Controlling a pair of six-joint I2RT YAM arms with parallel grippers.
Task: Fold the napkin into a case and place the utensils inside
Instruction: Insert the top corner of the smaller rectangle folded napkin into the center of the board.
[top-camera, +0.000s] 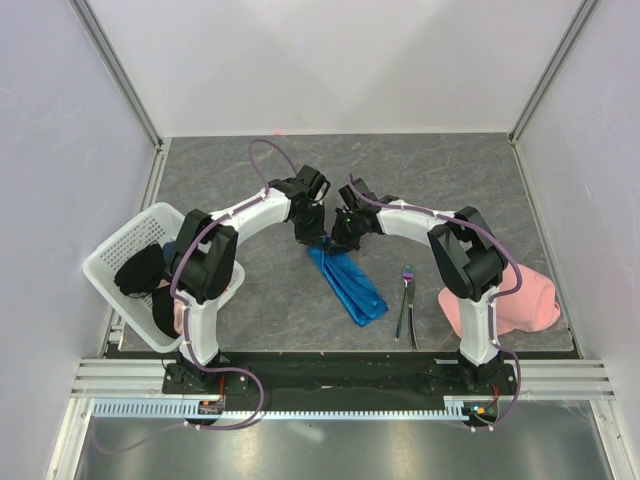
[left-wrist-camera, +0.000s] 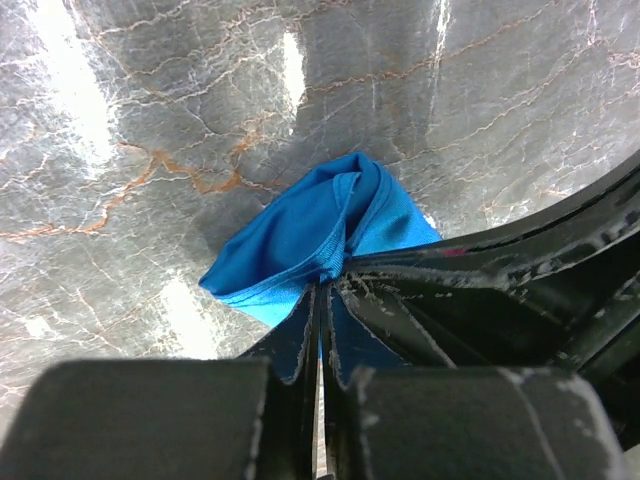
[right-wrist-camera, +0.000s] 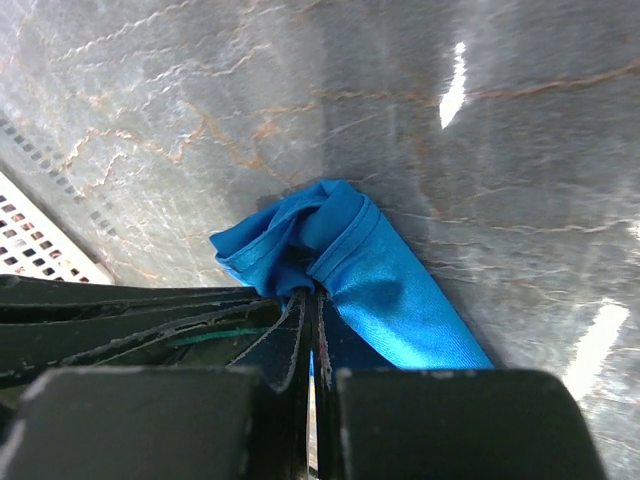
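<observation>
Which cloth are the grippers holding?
The bright blue napkin, pinched at its far end by the left gripper and right gripper; the pale pink cloth lies ungripped near the right arm's base.

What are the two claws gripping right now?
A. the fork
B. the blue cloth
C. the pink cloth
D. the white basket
B: the left gripper and right gripper are both shut on one end of the blue cloth; the fork lies apart.

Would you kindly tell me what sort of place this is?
Probably a robot lab test cell: white panels on an aluminium frame enclose a marbled table, with left arm and right arm bolted to its near rail.
</observation>
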